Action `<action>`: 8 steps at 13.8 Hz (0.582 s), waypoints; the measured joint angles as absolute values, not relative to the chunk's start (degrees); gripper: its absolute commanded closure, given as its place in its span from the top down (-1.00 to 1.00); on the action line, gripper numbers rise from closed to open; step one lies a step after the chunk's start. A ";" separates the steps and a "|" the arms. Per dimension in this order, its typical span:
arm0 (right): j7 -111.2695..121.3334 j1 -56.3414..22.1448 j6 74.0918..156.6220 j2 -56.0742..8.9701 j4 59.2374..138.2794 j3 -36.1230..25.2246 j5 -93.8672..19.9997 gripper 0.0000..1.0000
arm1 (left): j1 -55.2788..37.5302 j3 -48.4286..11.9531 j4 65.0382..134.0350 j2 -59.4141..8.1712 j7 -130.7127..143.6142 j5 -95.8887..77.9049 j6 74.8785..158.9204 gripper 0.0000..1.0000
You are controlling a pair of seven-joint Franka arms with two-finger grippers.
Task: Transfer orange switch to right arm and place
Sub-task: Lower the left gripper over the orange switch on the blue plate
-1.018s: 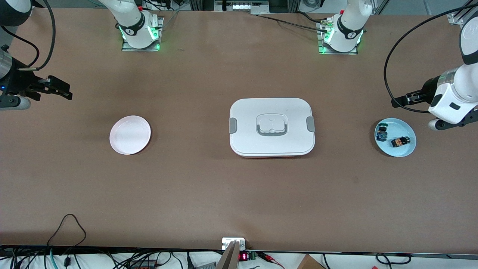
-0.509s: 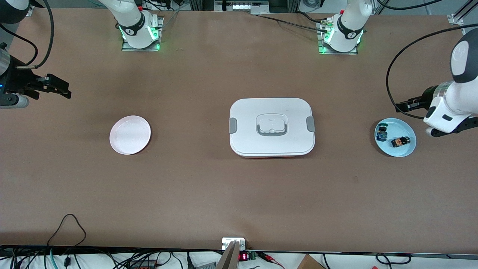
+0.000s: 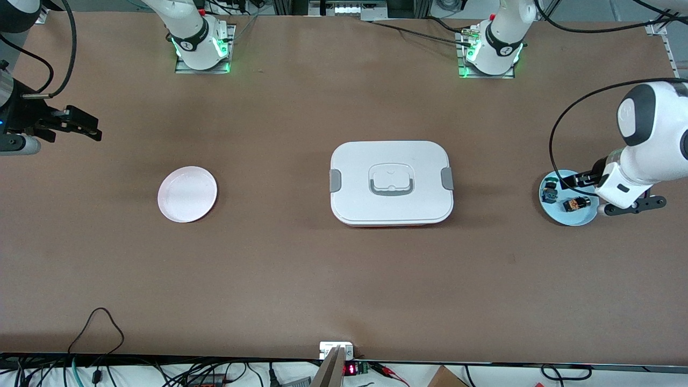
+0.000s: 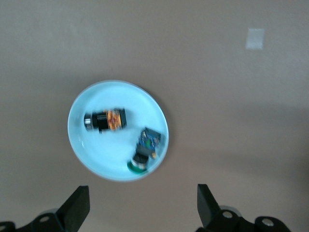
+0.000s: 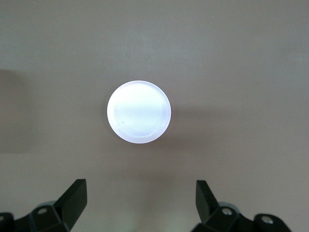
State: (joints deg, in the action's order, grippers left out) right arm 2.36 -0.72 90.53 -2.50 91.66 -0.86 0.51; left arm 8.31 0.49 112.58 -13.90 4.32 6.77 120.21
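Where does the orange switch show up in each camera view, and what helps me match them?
Front view: the orange switch lies on the blue plate at the left arm's end of the table, under the left gripper.
Left wrist view: it lies on the same plate, beside the blue-green switch.
Right wrist view: not in it.
Shared landmark: the blue plate.

**Materials and finishes**

Surface (image 3: 279,269): matt brown, smooth. Lidded container (image 3: 391,183): smooth white plastic with grey clips. Pale blue plate (image 3: 583,218) and pink plate (image 3: 187,194): smooth, faintly glossy. Orange switch (image 3: 576,204): black plastic body.
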 measured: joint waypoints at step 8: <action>2.36 -0.72 90.52 -2.50 91.50 -0.87 0.51 1.00 | 17.77 0.53 122.55 -21.77 -4.84 6.77 147.34 0.98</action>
State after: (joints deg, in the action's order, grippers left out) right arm 2.36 -0.72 90.52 -2.50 91.50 -0.87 0.51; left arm 17.77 0.53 122.55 -21.77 -4.84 6.77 147.34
